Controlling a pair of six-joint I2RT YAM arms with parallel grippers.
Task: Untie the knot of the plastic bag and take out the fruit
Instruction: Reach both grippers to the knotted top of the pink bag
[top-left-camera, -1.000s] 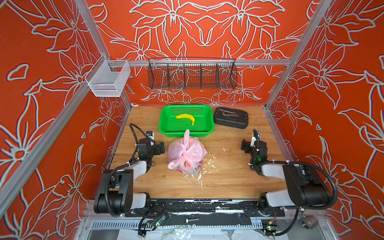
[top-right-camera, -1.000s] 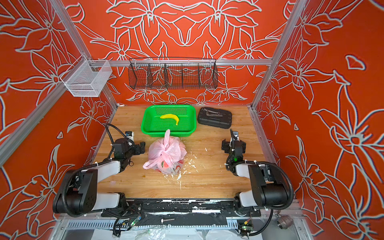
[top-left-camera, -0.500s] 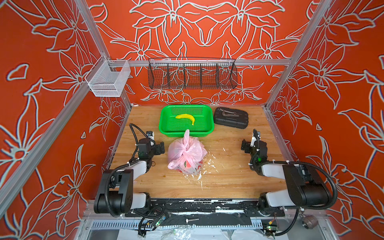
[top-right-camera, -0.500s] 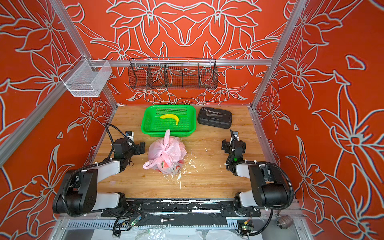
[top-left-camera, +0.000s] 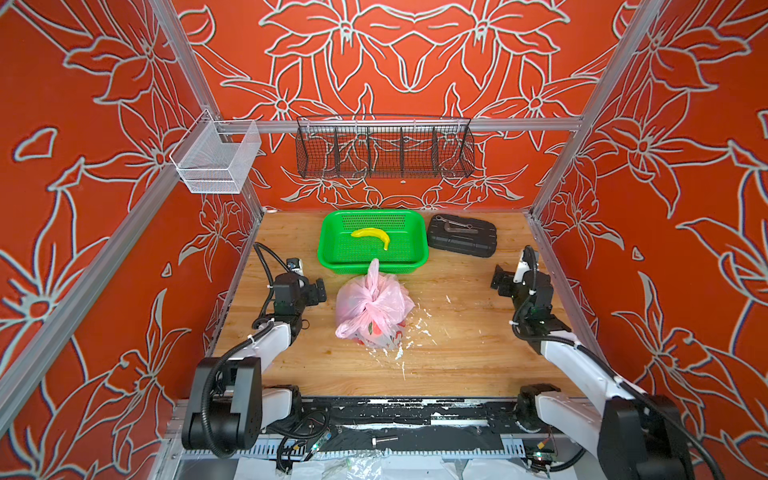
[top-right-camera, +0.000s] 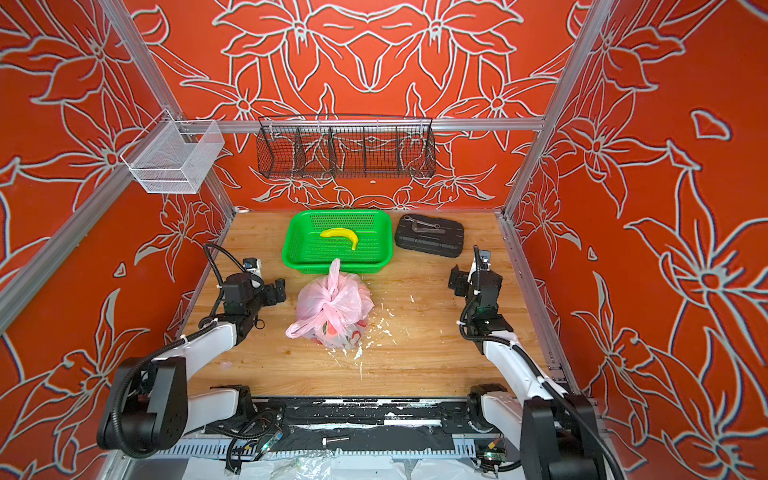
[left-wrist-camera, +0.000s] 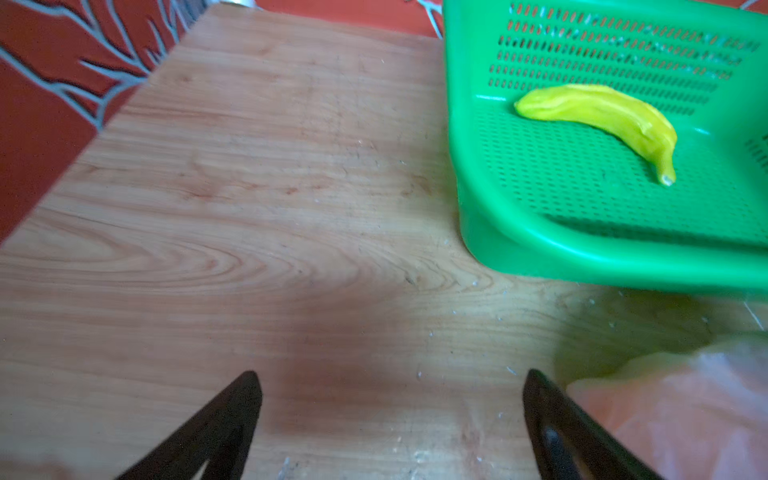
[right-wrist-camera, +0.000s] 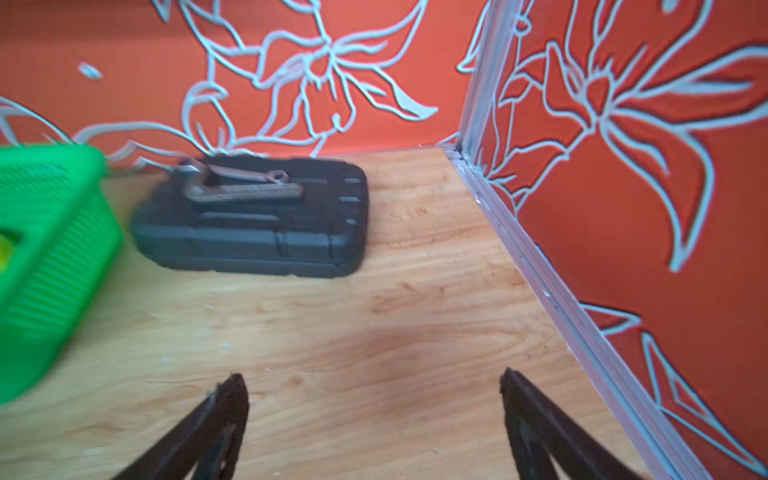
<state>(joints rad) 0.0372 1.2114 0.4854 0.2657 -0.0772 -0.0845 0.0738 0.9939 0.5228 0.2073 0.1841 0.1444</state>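
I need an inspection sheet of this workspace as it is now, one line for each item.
Surface: wooden table, white flecks beside the bag.
Job's things: plastic bag stands mid-table, knot tied; fruit shows dimly through it, none out.
Clutter: green basket holding a banana; black case with a wrench on top.
Grippers: left gripper open, empty, beside the bag; right gripper open, empty, near the right wall.
Cables: black cable loops over the left arm; loose wires below the front edge.
Surroundings: red flowered walls, wire rack, white mesh basket.
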